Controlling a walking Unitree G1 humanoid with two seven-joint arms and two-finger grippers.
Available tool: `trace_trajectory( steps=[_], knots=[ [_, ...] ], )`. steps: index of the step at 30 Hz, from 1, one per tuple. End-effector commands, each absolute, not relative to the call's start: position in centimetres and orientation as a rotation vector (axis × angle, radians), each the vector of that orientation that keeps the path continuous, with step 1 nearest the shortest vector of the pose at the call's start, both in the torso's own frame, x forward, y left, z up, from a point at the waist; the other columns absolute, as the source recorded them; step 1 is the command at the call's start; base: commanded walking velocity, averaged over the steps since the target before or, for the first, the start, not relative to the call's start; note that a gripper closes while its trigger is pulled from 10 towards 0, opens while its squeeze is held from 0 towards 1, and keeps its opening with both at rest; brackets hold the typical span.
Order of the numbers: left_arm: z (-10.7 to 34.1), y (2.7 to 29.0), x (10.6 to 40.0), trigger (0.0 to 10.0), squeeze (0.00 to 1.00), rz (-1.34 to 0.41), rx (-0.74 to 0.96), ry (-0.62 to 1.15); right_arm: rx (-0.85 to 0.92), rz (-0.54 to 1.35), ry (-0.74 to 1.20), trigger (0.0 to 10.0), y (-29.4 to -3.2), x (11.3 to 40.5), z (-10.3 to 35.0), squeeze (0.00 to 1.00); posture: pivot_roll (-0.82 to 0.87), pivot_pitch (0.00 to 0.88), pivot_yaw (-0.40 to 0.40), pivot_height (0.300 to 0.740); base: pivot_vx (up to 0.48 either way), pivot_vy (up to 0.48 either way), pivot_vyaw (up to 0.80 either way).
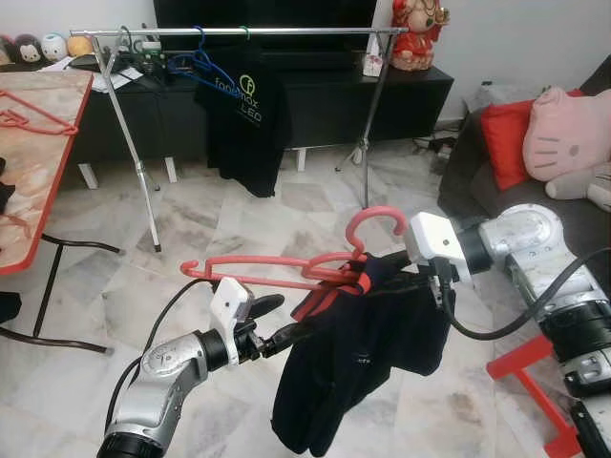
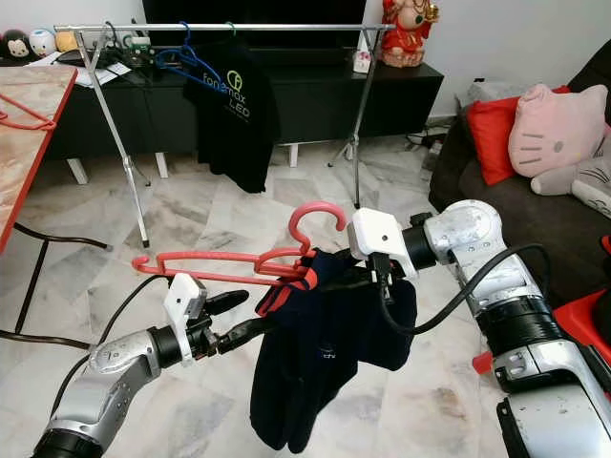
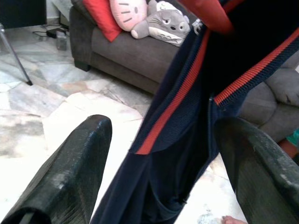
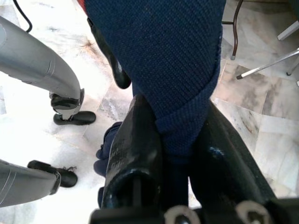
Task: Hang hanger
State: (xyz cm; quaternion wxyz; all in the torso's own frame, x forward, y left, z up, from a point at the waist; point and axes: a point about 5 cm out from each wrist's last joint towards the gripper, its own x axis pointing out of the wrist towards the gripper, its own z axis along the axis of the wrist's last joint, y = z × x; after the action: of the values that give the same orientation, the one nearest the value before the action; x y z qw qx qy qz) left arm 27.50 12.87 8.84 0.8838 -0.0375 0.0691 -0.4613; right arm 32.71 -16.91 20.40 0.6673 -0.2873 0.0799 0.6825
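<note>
Garment (image 1: 353, 372) on hanger (image 1: 286, 269) between both tools, rack (image 1: 248, 31) behind, table (image 1: 43, 143) left, sofa (image 1: 496, 181) right

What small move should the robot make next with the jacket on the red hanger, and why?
Probably close the left gripper on the jacket's collar to pull it over the hanger's free end, keeping the grip. The right gripper is shut on the navy jacket, which hangs on the red hanger; the left gripper is open around the collar. The rail stands across the floor.

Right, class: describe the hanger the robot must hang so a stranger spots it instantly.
Look before the silver clothes rail, between the robot's two arms. There the red plastic hanger carries a navy garment with red stripes; unlike the blue hangers on the rail, it is not hung.
</note>
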Motion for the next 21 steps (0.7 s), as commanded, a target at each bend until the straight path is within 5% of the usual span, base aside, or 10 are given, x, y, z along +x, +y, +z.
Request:
trace_trajectory(
  steps=[1,11,12,13,14,15,21],
  knots=[
    [9.7,11.7,27.9,10.0,0.00,-1.006,-0.050,0.111,-0.680,1.609,0.151,0.0,-16.3,32.3,21.2,0.00,-0.08,0.000,-0.128,0.740,0.000,0.000,0.00],
    [9.6,10.7,28.1,10.0,0.00,-1.020,-0.047,0.102,-0.680,1.611,0.140,0.0,-16.1,32.2,21.5,0.00,-0.09,0.000,-0.127,0.740,0.000,0.000,0.00],
    [9.6,10.5,28.1,9.1,0.00,-1.023,-0.049,0.101,-0.679,1.609,0.139,0.0,-16.1,32.2,21.5,0.00,-0.09,0.000,-0.127,0.740,0.000,0.000,0.00],
    [9.6,10.4,28.1,5.0,0.00,-1.024,-0.051,0.100,-0.679,1.607,0.139,0.0,-16.2,32.2,21.5,0.00,-0.09,0.000,-0.127,0.740,0.000,0.000,0.00],
    [9.6,10.4,28.1,5.0,0.00,-1.024,-0.051,0.100,-0.679,1.607,0.139,0.0,-16.2,32.2,21.5,0.00,-0.09,0.000,-0.127,0.740,0.000,0.000,0.00],
    [9.6,10.3,28.2,0.0,0.00,-1.025,-0.055,0.099,-0.678,1.605,0.139,0.0,-16.2,32.2,21.5,0.00,-0.09,0.000,-0.127,0.740,0.000,0.000,0.00],
    [9.7,10.4,28.2,0.0,0.00,-1.025,-0.053,0.094,-0.674,1.598,0.141,0.0,-16.2,32.2,21.4,0.00,-0.08,0.000,-0.126,0.740,0.000,0.000,0.00]
  ],
)
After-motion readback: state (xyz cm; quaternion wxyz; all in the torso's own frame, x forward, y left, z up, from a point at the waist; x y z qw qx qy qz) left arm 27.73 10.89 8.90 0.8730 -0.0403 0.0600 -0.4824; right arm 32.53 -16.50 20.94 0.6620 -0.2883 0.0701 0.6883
